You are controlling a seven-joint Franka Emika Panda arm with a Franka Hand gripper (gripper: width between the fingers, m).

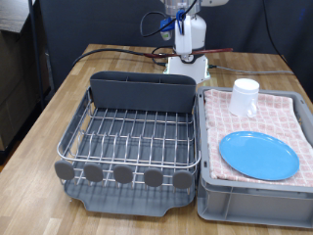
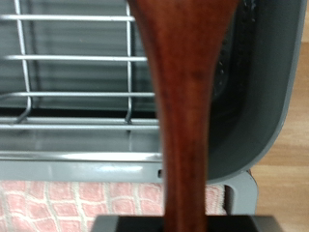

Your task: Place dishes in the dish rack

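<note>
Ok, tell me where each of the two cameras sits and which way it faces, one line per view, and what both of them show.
Exterior view: off the arm, at the table's near end, looking over the dish rack and the grey crate with blue plate and white cup, towards the robot arm at the far end.
Wrist view: on the hand, looking along the wooden spoon down at the rack's wire grid; the fingertips show at the bottom edge.
Shared: the dish rack and the pink checked cloth.
</note>
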